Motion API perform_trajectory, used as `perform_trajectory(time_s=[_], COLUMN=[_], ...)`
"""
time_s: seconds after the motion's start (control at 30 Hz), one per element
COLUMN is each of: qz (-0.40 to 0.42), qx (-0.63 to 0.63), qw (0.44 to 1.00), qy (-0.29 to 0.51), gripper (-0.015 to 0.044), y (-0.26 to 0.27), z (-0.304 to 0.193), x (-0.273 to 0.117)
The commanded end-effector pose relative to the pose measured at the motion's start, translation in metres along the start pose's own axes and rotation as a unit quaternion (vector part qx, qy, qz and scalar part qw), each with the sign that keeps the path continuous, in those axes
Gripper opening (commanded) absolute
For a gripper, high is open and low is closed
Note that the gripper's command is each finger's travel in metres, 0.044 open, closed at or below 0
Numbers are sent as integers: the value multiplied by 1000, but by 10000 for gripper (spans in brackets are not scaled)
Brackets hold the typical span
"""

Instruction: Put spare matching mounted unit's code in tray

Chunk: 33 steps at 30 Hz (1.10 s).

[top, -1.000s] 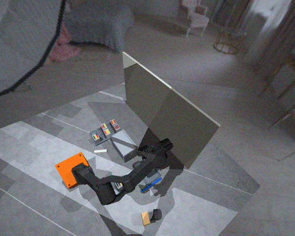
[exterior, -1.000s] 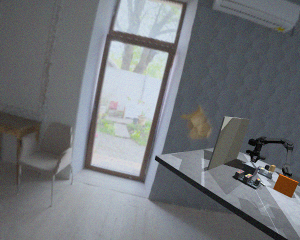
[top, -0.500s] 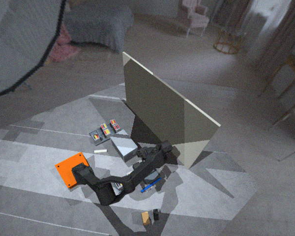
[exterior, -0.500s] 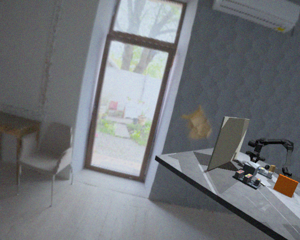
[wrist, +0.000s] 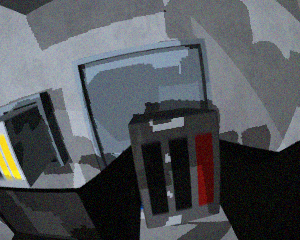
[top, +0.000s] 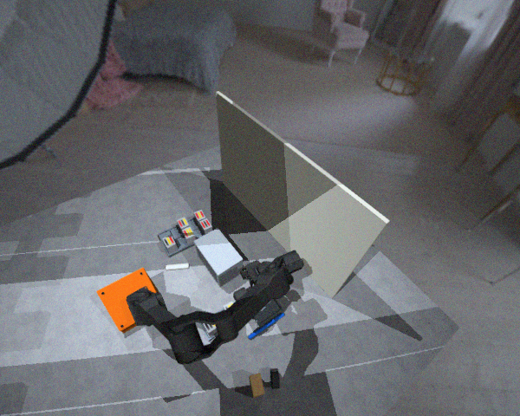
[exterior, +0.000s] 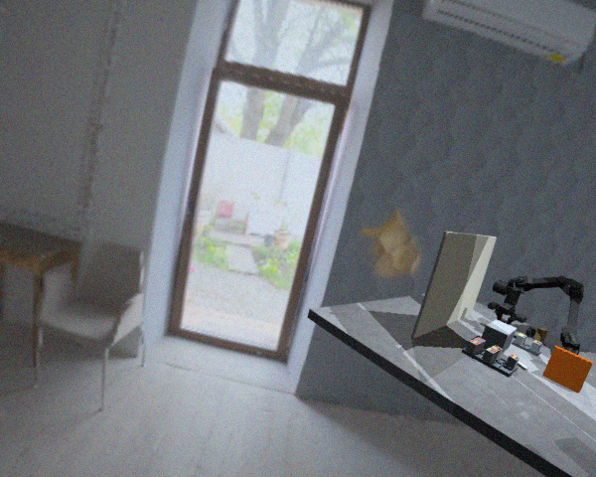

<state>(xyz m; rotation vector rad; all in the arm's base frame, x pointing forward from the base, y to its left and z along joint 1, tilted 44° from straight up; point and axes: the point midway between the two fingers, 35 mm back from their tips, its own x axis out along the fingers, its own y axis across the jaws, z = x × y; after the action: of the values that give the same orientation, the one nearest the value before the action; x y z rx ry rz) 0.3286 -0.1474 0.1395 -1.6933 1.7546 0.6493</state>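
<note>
My gripper (wrist: 165, 147) is shut on a grey block with two black stripes and one red stripe. It holds the block in front of the lower edge of a blue-grey rectangular tray (wrist: 207, 75) in the wrist view; contact cannot be told. A white-faced unit with yellow stripes (wrist: 6, 157) stands left of the tray. Several units with coloured stripes stand on a dark rack (top: 174, 251) (exterior: 486, 362) beyond the pale box. The arm partly hides more units near its elbow in the top view. I cannot tell which unit is the mounted one, and its back code is not readable.
A tall beige panel (top: 314, 215) (exterior: 450, 287) stands behind the arm. A pale grey box (top: 219, 255) (exterior: 499, 333) stands beside the rack. An orange plate (top: 117, 297) (exterior: 567, 368), a white stick (top: 177, 266), a blue bar (top: 266, 326) and a brown block (top: 256, 385) are also there.
</note>
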Motion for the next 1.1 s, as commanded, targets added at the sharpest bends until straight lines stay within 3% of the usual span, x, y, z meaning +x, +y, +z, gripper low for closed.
perform_trajectory(time_s=[0.0, 0.5, 1.07], qz=[0, 0, 0], qx=[-3, -3, 0], qw=[1000, 1000, 1000], qy=[-1, 0, 1], gripper=[0, 0, 440], y=[1, 3, 2], z=[1, 0, -1], x=[3, 14, 10])
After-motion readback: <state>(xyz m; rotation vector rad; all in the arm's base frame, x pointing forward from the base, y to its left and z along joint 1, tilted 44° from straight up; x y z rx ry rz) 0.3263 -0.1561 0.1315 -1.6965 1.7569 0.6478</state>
